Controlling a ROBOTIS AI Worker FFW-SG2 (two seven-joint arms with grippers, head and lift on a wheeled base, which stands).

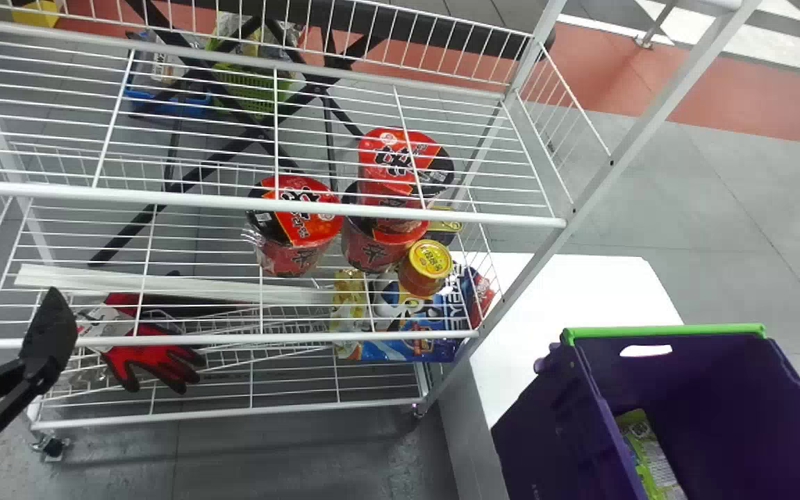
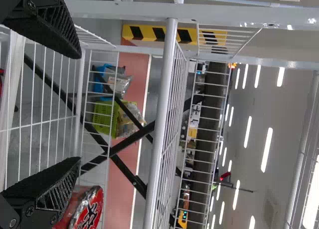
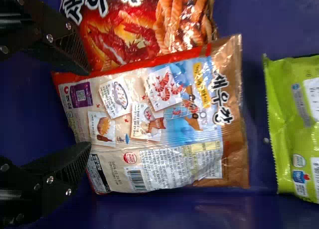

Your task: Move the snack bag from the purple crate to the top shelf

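Observation:
In the head view my left gripper (image 1: pixel 49 330) is at the left edge, in front of the white rack; in the left wrist view the left gripper (image 2: pixel 79 107) stands open with nothing held. The top shelf (image 1: pixel 372 212) is white wire. The purple crate (image 1: pixel 553 430) stands right of the rack. Inside it, in the right wrist view, a snack bag (image 3: pixel 164 124) lies with its printed back, barcode and pictures showing. My right gripper (image 3: pixel 89 108) is open at one end of this bag, its fingertips over or beside that end; contact cannot be told.
A red snack bag (image 3: pixel 144 24) and a green bag (image 3: pixel 299 129) lie beside the snack bag in the crate; the green bag (image 1: pixel 650 458) shows there too. Red noodle cups (image 1: pixel 296 222), a yellow-lidded can (image 1: pixel 428 264) and red gloves (image 1: pixel 150 357) are on the rack below. A white table (image 1: pixel 580 285) supports the crate.

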